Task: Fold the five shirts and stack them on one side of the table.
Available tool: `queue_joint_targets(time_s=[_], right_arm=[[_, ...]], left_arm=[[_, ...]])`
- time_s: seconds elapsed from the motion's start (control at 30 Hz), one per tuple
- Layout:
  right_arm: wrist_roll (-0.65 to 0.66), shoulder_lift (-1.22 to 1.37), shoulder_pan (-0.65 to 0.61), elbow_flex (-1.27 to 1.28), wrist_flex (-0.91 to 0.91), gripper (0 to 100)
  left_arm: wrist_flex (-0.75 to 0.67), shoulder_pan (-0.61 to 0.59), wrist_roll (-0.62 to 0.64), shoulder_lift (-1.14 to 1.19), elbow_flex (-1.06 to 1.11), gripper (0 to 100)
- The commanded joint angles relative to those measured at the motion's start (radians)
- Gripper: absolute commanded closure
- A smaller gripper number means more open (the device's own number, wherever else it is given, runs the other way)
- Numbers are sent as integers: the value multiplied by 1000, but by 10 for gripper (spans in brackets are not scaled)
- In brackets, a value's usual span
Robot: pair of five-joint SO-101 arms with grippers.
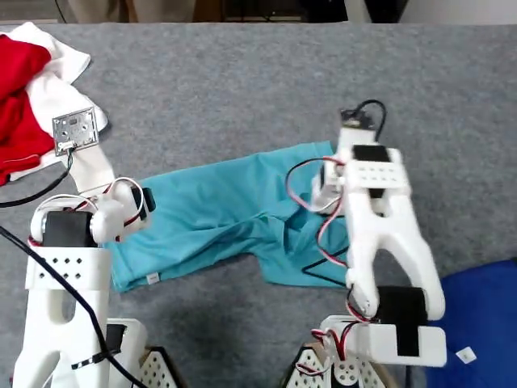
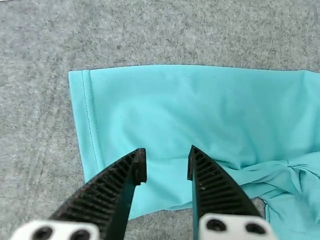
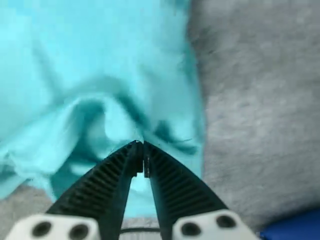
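Grey felt table (image 1: pixel 242 81) carries a crumpled teal fabric shirt (image 1: pixel 218 210), spread across the ctr of the high view. We see the left gripper (image 2: pixel 165 165) w/ jaws apart, over the shirt's hemmed end at frame left. The right gripper (image 3: pixel 140 155) is pinched closed on a puckered fold of the same shirt, right of ctr. A red cloth shirt (image 1: pixel 20 89) & a white cloth shirt (image 1: pixel 60 69) sit piled upper left; a blue fabric piece (image 1: pixel 477 315) lies lower right.
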Motion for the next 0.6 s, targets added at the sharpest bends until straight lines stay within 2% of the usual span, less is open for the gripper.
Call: queue_joint_targets(time_s=[0.0,0.2,0.37,0.57], right_arm=[[23,-7,61,-105,-11,992],[74,-5,74,-208,-18,992],[114,4,97,-211,-158,991],[241,128,96,-219,-253,990]], left_arm=[[8,-5,-6,1,-2,850],[8,-5,-6,1,-5,850],[26,-9,-6,1,-11,850],[41,-6,-6,1,-11,850]])
